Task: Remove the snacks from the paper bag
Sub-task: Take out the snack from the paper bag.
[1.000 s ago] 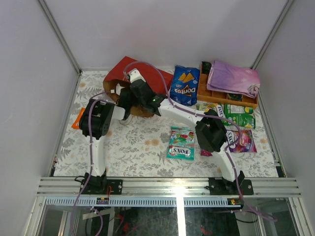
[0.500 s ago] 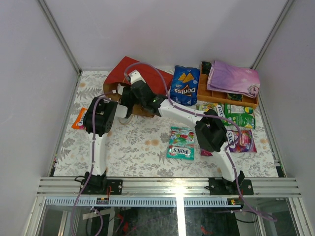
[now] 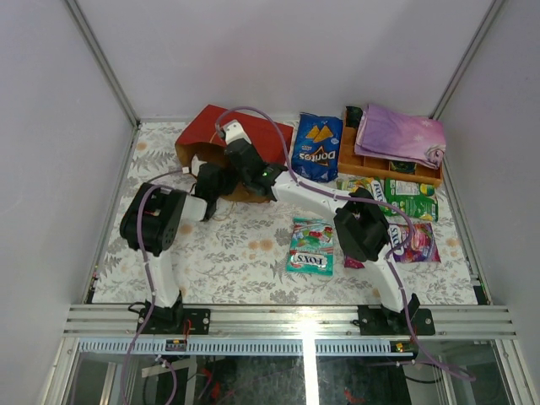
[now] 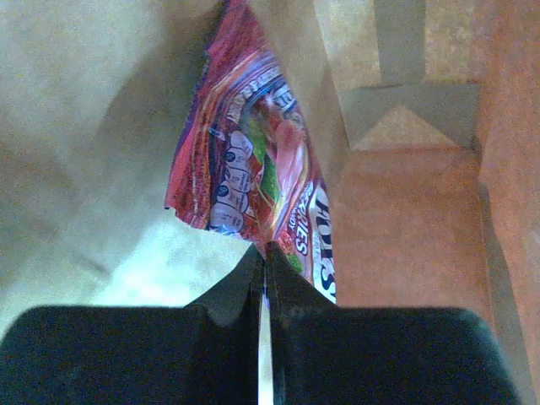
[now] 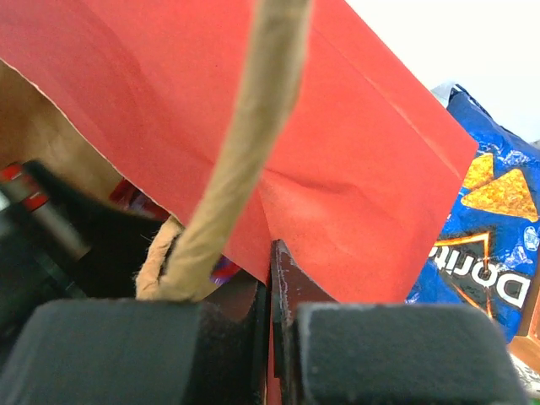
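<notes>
Pinching red packet (image 4: 253,177) by its edge, left gripper (image 4: 261,253) sits inside paper bag (image 4: 405,211).

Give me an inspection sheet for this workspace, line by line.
Surface: floral table cover, flat, no spills seen.
Job's things: paper bag lying on its side; Doritos bag, teal pack, green pack, pink pack out on the table; a red-purple pack inside the bag.
Clutter: wooden tray holding a purple cloth.
Grippers: left gripper shut on the red-purple pack; right gripper shut on the bag's edge.
Cables: purple cable arching over the bag.
Surroundings: white walls; metal frame and rails.
</notes>
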`<state>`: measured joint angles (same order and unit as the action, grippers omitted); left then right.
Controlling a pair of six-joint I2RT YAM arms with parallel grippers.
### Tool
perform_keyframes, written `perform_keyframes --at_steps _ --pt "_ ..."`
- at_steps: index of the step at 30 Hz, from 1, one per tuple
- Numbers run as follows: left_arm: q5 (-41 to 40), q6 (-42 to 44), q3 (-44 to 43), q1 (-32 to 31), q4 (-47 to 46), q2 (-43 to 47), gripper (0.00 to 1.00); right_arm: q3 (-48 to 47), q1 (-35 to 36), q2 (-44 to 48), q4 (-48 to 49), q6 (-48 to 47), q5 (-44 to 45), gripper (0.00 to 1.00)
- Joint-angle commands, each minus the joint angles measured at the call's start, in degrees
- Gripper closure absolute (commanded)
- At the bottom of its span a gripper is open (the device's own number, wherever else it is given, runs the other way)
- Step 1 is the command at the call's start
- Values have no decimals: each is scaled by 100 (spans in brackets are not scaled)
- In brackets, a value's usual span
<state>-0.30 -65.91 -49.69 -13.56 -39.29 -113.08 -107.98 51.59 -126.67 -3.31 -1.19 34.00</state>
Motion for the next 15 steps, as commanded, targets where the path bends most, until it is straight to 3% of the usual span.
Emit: perform_keyframes --at_steps 1,10,15 --pt "204 271 771 -56 -520 971 100 -355 -6 285 94 378 262 100" --pt "-10 698 2479 -307 607 3453 100 -442 -83 248 -78 559 179 100" --pt "-143 789 3066 -451 1768 5024 100 -456 -111 228 -109 601 93 100"
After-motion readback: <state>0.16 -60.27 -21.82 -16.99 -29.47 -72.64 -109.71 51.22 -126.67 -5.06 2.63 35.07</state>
